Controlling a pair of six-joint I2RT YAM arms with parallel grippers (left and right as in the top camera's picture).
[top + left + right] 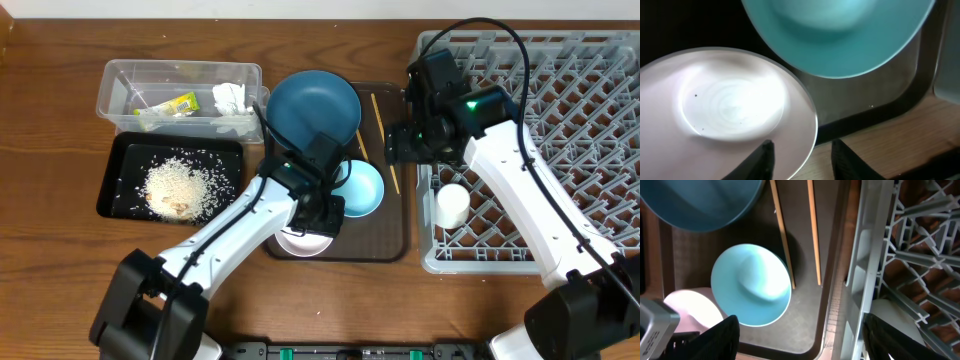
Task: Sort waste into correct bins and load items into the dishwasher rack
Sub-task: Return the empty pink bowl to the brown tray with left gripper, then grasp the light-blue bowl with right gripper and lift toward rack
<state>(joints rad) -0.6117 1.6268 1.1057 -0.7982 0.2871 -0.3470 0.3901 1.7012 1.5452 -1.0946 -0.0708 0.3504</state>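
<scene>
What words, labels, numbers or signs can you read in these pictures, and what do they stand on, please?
No text can be read.
yellow snack wrapper in the clear box: it carries print, but too small and blurred to read.
Nothing else in any view shows writing, numbers or signs.

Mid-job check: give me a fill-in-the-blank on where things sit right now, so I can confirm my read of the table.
1. The black tray holds a heap of ____.
2. The small white cup lies in the ____.
3. The clear box holds the tissue and a yellow ____.
4. The left gripper is open, its fingers either side of the rim of the ____.
Missing words: rice; dishwasher rack; wrapper; white bowl.
</scene>
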